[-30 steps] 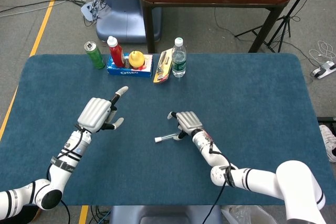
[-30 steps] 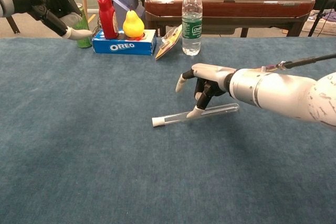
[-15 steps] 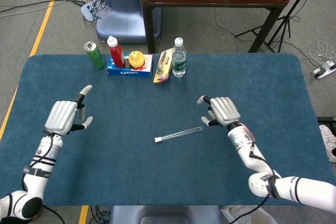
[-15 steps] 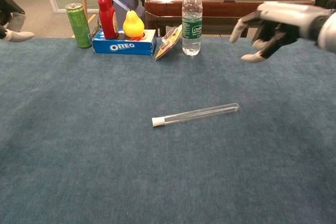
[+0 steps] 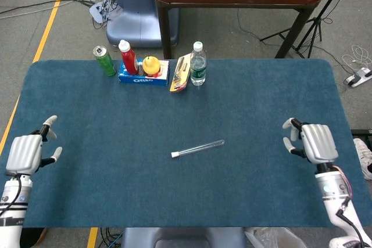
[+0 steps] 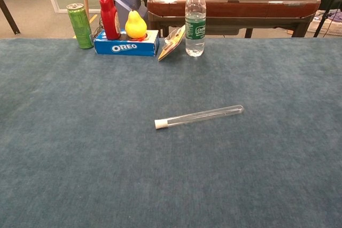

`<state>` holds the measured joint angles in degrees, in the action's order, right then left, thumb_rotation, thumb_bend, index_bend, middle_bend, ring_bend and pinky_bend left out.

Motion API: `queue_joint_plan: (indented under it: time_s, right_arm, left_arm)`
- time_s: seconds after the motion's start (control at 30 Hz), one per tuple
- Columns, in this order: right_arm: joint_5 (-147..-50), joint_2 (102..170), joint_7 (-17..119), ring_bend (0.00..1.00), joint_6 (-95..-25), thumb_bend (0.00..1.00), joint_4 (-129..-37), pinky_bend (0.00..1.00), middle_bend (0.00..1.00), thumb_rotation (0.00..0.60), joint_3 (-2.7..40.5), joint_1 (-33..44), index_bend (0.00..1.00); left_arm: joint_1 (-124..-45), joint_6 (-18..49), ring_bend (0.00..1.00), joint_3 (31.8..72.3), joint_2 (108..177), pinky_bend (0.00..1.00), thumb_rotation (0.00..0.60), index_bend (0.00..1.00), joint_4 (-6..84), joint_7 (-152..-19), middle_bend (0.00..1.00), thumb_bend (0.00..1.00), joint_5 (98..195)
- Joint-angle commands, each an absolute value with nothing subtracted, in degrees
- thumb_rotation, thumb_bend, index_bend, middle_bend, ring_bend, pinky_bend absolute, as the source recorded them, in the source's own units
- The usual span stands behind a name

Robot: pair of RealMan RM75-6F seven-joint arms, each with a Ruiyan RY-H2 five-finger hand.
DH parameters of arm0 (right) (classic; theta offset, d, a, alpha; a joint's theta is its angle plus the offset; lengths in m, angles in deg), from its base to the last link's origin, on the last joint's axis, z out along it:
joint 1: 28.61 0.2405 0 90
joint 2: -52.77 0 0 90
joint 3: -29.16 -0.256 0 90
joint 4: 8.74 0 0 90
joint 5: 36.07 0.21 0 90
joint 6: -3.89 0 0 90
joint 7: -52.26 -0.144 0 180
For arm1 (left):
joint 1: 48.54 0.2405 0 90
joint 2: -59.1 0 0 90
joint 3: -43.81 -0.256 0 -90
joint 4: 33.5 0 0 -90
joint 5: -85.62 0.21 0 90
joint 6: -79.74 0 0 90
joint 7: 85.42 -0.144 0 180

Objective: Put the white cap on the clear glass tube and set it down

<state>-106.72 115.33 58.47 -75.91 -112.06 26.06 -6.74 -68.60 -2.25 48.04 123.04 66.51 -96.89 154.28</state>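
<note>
Now our left hand (image 5: 24, 153) hovers at the table's (image 5: 261, 103) left edge and our right hand (image 5: 317, 142) at the right edge, both empty with fingers apart (neither shows in the chest view). Between them, mid-table, lies the clear glass tube (image 5: 200, 147), white cap (image 5: 174, 154) on its left end.

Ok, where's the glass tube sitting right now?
The clear glass tube lies flat near the middle of the blue table in both views, white cap on its left end, in front of the water bottle, clear of both robot hands.
</note>
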Motion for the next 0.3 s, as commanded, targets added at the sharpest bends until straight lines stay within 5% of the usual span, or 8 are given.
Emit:
queue_joint_plan:
  time_s: [0.03,0.3]
  right_arm:
    - [-110.22,115.44,57.12,0.55,-79.64,0.36,-111.02,0.73,0.58,0.600,28.10,-10.49,0.45]
    - [-113.07,115.23,57.21,0.51,-83.28,0.35,-112.59,0.69,0.55,0.600,29.77,-15.63,0.45]
  left_arm:
    - [-65.47,-5.79,0.39,46.28,123.71,0.54,0.600,0.14,66.40,-96.94,0.38,0.27,156.91]
    - [-59.75,-11.61,0.29,43.72,124.57,0.37,0.600,0.13,67.37,-98.09,0.32,0.26,161.14]
